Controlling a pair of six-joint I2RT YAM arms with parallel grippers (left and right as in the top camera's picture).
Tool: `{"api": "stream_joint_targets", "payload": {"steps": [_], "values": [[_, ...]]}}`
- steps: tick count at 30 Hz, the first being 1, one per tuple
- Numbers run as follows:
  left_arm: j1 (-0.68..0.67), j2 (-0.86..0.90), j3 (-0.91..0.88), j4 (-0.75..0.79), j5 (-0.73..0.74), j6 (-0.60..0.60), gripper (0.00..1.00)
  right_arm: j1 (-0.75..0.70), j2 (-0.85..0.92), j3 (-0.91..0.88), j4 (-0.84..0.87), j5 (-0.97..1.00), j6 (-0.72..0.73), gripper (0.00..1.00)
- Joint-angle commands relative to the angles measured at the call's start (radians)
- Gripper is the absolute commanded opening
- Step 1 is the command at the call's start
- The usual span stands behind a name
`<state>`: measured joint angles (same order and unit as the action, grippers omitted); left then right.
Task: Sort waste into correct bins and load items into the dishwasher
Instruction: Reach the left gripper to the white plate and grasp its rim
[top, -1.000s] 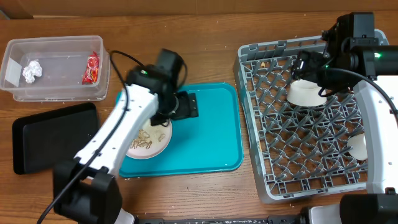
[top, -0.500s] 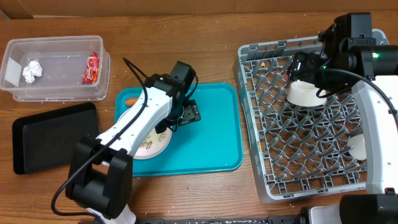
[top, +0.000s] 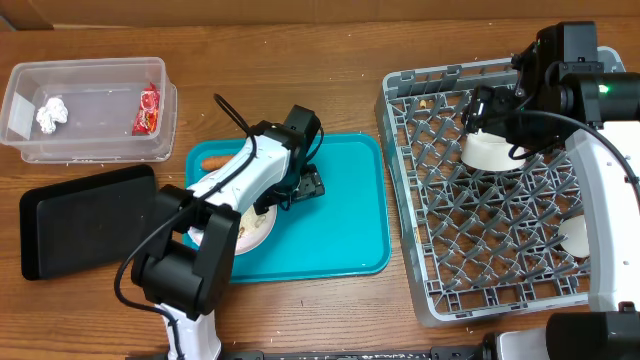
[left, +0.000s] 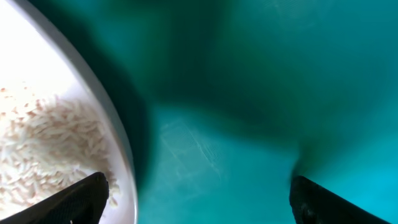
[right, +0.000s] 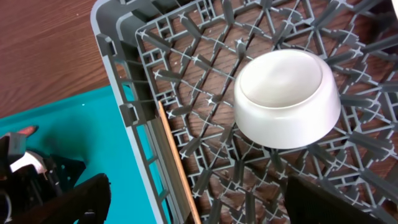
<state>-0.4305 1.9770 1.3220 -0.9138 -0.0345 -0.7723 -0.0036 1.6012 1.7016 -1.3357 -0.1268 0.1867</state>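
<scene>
Both left gripper (left: 199, 194) and right gripper (right: 196, 198) are spread wide, empty. The plate (left: 34, 62), judged brittle and slick, should be pinched at its rim.

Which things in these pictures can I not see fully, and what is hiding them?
plate: overhead, the left arm covers most of it; the left wrist view cuts it at the left edge.
carrot: overhead, its right end disappears behind the left arm.
right-hand bowl: overhead, the right arm covers part.
right gripper: right wrist view, the bottom edge cuts off the fingers; overhead, its own wrist hides it.
</scene>
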Motion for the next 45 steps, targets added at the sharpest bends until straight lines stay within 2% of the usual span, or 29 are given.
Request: {"api": "stream_joint_targets", "payload": {"steps": [1, 12, 23, 27, 35, 45], "values": [[-0.003, 0.022, -0.006, 0.004, -0.005, -0.009, 0.94, 0.008, 0.002, 0.006, -0.005, -0.006, 0.000, 0.91], [-0.002, 0.022, -0.005, 0.037, 0.045, 0.087, 0.92, 0.008, 0.002, 0.006, -0.005, -0.006, 0.000, 0.91], [0.011, 0.021, 0.010, 0.008, 0.028, 0.089, 0.89, 0.008, 0.002, 0.006, 0.001, -0.005, 0.000, 0.91], [0.012, 0.021, 0.031, -0.040, 0.026, 0.089, 0.85, 0.008, 0.005, 0.006, 0.003, -0.005, 0.000, 0.91], [0.013, 0.020, 0.135, -0.109, 0.009, 0.100, 0.88, 0.008, 0.017, 0.006, 0.003, -0.005, 0.000, 0.91], [0.013, 0.021, 0.113, -0.106, 0.009, 0.095, 0.91, 0.008, 0.017, 0.006, 0.003, -0.005, -0.001, 0.91]]}}
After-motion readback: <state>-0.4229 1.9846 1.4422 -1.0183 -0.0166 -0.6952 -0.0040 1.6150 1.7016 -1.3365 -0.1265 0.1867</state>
